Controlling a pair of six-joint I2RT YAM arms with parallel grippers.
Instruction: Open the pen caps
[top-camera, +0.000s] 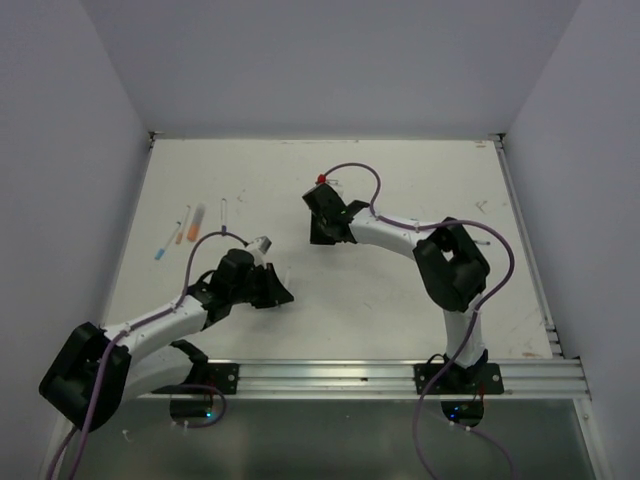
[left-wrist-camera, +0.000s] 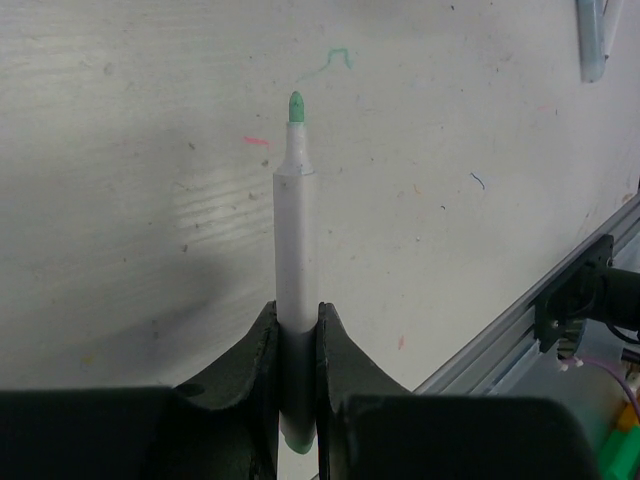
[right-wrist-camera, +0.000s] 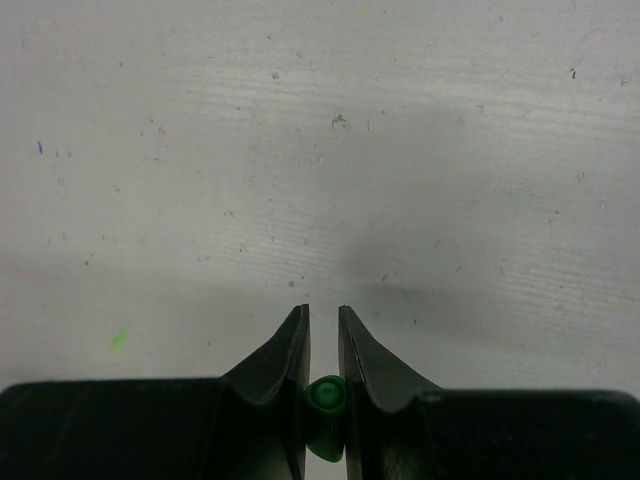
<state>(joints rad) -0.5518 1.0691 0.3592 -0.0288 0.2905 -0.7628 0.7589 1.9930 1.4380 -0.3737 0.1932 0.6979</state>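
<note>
The left jaws clamped the white pen barrel (left-wrist-camera: 296, 250), its green tip (left-wrist-camera: 296, 105) bare beyond them; the right jaws pinched the green cap (right-wrist-camera: 323, 397) between them. This pen seemed uncapped; next, release both onto the bench (top-camera: 400, 200).

The table (left-wrist-camera: 120, 150) is matt white with a faint grain, scuffed and ink-flecked. The pen barrel (left-wrist-camera: 296, 240) is smooth white plastic, and the green cap (right-wrist-camera: 324, 397) is smooth, slightly glossy plastic. The right gripper fingers (right-wrist-camera: 275, 365) are matt black plastic.
</note>
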